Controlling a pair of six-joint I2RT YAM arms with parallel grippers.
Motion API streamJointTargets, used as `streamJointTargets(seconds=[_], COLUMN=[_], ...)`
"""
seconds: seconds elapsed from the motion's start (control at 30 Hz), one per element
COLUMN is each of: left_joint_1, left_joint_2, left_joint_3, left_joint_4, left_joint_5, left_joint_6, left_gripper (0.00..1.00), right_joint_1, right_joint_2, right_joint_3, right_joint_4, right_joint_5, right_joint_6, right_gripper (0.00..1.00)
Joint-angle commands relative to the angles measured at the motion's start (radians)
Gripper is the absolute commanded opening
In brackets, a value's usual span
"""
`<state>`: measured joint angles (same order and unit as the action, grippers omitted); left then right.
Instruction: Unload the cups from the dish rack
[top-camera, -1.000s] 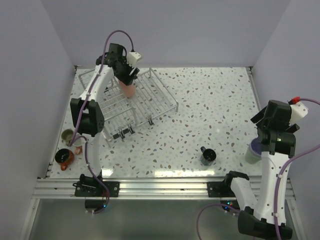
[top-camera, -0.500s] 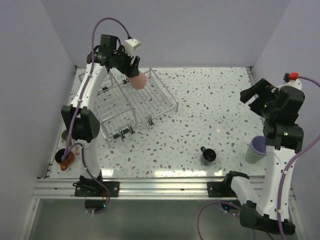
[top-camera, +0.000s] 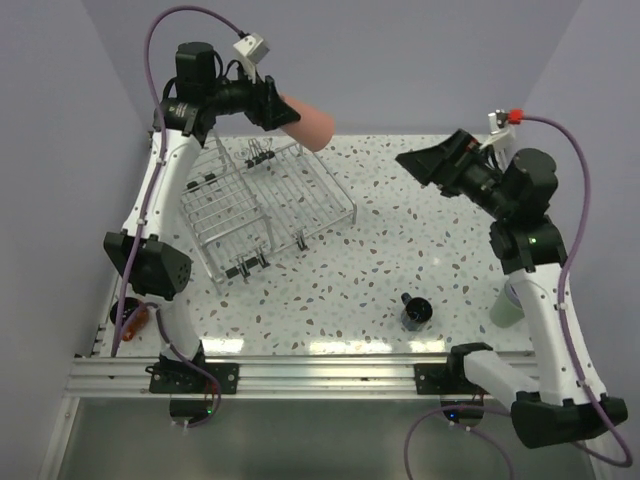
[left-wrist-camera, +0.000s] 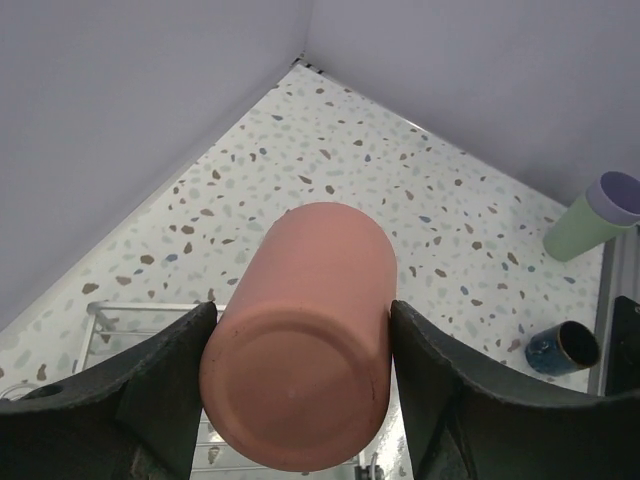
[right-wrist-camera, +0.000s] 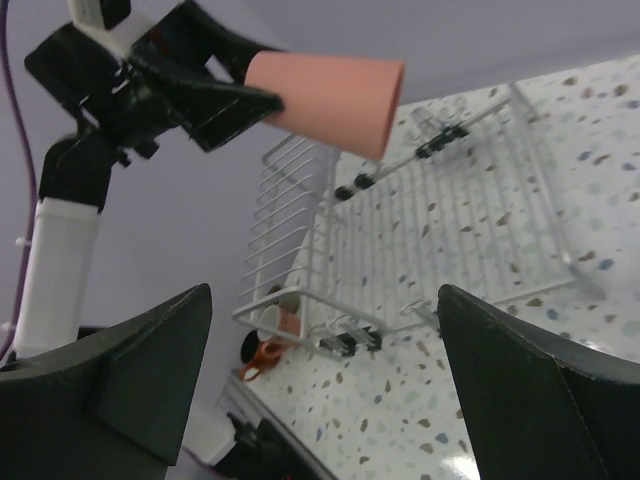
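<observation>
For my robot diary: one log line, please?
left end effector: shut on pink cup, clear of dish rack | right end effector: open, empty

You have a white tabletop (top-camera: 400, 250) flecked with grey, brown and bluish terrazzo chips. It fills the middle of the top view and runs from the near rail to the far wall. Plain lavender walls box it in: a back wall (top-camera: 400, 60) on the far side, a left wall (top-camera: 50, 150) and a right wall (top-camera: 600, 90). A thin pale strip (top-camera: 507, 165) edges the table along the right wall. At the near edge you see a slotted aluminium rail (top-camera: 330, 372) running left to right. Nearer than that lies a dull grey-green surface (top-camera: 320, 440).
</observation>
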<state>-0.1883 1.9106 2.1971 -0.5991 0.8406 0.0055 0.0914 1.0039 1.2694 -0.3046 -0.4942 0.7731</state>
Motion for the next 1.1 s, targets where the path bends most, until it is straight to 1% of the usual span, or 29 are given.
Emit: streamJointTargets(seconds=[0.0, 0.03, 0.07, 0.13, 0.23, 0.37, 0.47, 0.53, 0.6, 0.7, 0.73, 0.77, 0.83, 0.87, 0.93, 0.97, 1.03, 1.07], left_joint_1=[-0.029, -0.034, -0.037, -0.039, -0.039, -0.039, -0.040, -0.043, -0.051, -0.053, -0.054, -0.057, -0.060, -0.060, -0.060, -0.059, -0.059, -0.059], left_joint_2=[-0.068, -0.079, -0.085, -0.103, -0.125, -0.148, -0.169, -0.194, -0.205, -0.214, -0.217, -0.220, -0.228, -0.232, -0.243, -0.246, -0.251, -0.251], left_joint_3=[0.038, 0.032, 0.027, -0.006, -0.019, -0.039, -0.077, -0.129, -0.157, -0.166, -0.168, -0.171, -0.186, -0.213, -0.249, -0.275, -0.292, -0.298], left_joint_4=[0.116, 0.119, 0.124, 0.149, 0.157, 0.154, 0.183, 0.212, 0.205, 0.205, 0.209, 0.214, 0.213, 0.214, 0.206, 0.200, 0.187, 0.185], left_joint_5=[0.115, 0.121, 0.124, 0.140, 0.155, 0.175, 0.212, 0.229, 0.227, 0.224, 0.233, 0.238, 0.245, 0.249, 0.247, 0.247, 0.247, 0.244], left_joint_6=[-0.122, -0.125, -0.131, -0.157, -0.171, -0.168, -0.212, -0.223, -0.193, -0.193, -0.194, -0.193, -0.187, -0.176, -0.165, -0.145, -0.133, -0.118], left_gripper=[0.00, 0.00, 0.00, 0.00, 0.00, 0.00, 0.00, 0.00, 0.00, 0.00, 0.00, 0.00, 0.00, 0.00, 0.00, 0.00, 0.00, 0.00], right_joint_1=[0.113, 0.129, 0.142, 0.165, 0.203, 0.217, 0.243, 0.264, 0.275, 0.292, 0.297, 0.300, 0.304, 0.303, 0.303, 0.304, 0.304, 0.303], right_joint_2=[0.088, 0.104, 0.134, 0.163, 0.212, 0.254, 0.297, 0.321, 0.349, 0.378, 0.392, 0.397, 0.400, 0.400, 0.392, 0.388, 0.377, 0.363], right_joint_3=[-0.001, -0.007, -0.011, 0.013, 0.035, 0.008, 0.011, 0.021, 0.038, 0.058, 0.062, 0.061, 0.051, 0.042, 0.042, 0.045, 0.047, 0.045], right_joint_4=[0.212, 0.295, 0.327, 0.332, 0.329, 0.407, 0.462, 0.489, 0.496, 0.530, 0.554, 0.573, 0.640, 0.659, 0.671, 0.673, 0.664, 0.656], right_joint_5=[-0.050, -0.082, -0.087, -0.081, -0.073, -0.067, -0.070, -0.058, -0.055, -0.069, -0.076, -0.078, -0.076, -0.072, -0.064, -0.060, -0.053, -0.043], right_joint_6=[0.086, 0.125, 0.138, 0.128, 0.126, 0.161, 0.187, 0.199, 0.206, 0.227, 0.236, 0.247, 0.293, 0.305, 0.315, 0.313, 0.307, 0.301], right_gripper=[0.98, 0.98, 0.98, 0.98, 0.98, 0.97, 0.95, 0.93, 0.91, 0.85, 0.79, 0.75, 0.62, 0.48, 0.34, 0.21, 0.10, 0.00])
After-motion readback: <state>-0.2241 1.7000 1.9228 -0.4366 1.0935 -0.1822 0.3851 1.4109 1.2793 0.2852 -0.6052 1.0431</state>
